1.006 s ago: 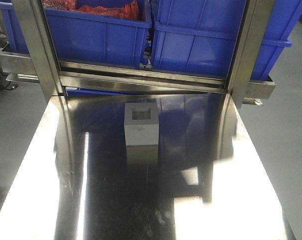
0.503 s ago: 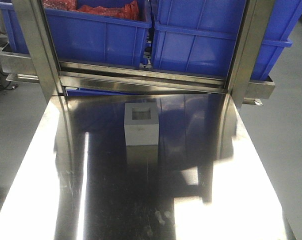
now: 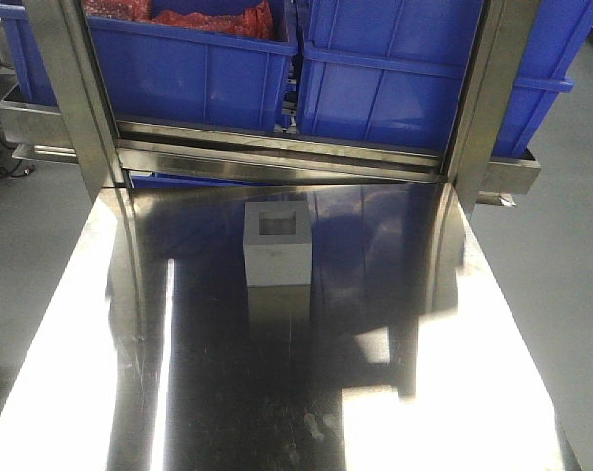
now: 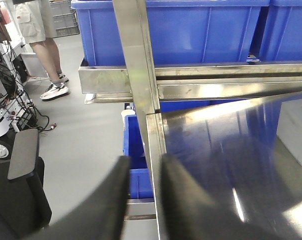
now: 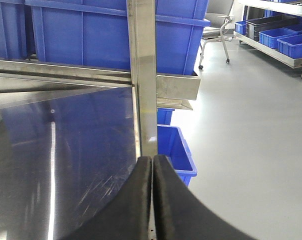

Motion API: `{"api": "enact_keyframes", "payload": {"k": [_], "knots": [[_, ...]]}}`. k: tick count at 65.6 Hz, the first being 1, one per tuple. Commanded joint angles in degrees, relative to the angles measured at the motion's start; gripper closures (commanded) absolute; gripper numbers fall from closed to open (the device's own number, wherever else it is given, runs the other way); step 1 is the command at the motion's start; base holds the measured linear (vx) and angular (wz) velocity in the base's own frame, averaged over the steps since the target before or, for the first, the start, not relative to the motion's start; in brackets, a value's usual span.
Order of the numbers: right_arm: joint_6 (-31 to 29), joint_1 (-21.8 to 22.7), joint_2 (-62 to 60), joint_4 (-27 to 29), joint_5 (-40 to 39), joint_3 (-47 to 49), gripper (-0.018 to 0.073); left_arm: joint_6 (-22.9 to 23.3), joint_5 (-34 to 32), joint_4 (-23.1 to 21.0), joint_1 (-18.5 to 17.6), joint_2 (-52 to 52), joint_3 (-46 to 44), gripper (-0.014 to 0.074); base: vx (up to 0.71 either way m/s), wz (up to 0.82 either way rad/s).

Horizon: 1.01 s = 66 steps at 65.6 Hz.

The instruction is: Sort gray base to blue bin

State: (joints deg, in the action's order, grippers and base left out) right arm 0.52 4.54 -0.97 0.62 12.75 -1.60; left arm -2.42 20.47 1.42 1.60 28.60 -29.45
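Note:
The gray base (image 3: 277,250) stands on the steel table (image 3: 424,392), just in front of the shelf, with its square recess facing up. Its side shows at the right edge of the left wrist view (image 4: 297,132). Two large blue bins sit on the shelf behind it: the left one (image 3: 198,74) holds red material, the right one (image 3: 414,88) has its inside out of view. My left gripper (image 4: 145,162) is open and empty over the table's left edge. My right gripper (image 5: 152,159) is shut and empty over the table's right edge. Neither gripper shows in the front view.
Two steel uprights (image 3: 71,98) (image 3: 483,98) and a shelf rail (image 3: 277,157) stand between the table and the bins. Small blue bins sit on the floor beside the table (image 4: 138,150) (image 5: 173,150). A person (image 4: 41,40) stands at the left, a chair (image 5: 216,30) at the right.

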Motion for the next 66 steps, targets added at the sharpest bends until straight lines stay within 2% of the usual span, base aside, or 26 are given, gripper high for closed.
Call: {"api": "enact_keyframes", "payload": {"k": [1, 6, 11, 24, 44, 56, 66], "knots": [[-0.5, 0.1, 0.2, -0.3, -4.3, -0.1, 0.0564, 0.1, -3.9, -0.5, 0.1, 0.7, -2.0, 0.0134, 0.0, 0.0], [-0.5, 0.1, 0.2, -0.3, -4.3, -0.1, 0.0564, 0.1, -4.3, -0.5, 0.1, 0.7, -2.0, -0.0032, 0.0, 0.0], [-0.5, 0.1, 0.2, -0.3, -4.3, -0.1, 0.0564, 0.1, -4.2, -0.5, 0.1, 0.7, -2.0, -0.014, 0.0, 0.0], [-0.5, 0.1, 0.2, -0.3, -4.3, -0.1, 0.0564, 0.1, -4.2, -0.5, 0.1, 0.7, -2.0, -0.011, 0.0, 0.0], [-0.5, 0.1, 0.2, -0.3, -4.3, -0.1, 0.0564, -0.4, -4.6, -2.0, -0.1, 1.7, -2.3, 0.0017, 0.0, 0.0], [-0.5, 0.1, 0.2, -0.3, -4.3, -0.1, 0.0564, -0.4, -3.8, -3.2, -1.8, 11.2, -8.6, 0.0027, 0.0, 0.0], [-0.5, 0.1, 0.2, -0.3, -4.3, -0.1, 0.0564, -1.9, -4.1, -3.5, -5.3, 23.6, -16.9, 0.0027, 0.0, 0.0]]}}
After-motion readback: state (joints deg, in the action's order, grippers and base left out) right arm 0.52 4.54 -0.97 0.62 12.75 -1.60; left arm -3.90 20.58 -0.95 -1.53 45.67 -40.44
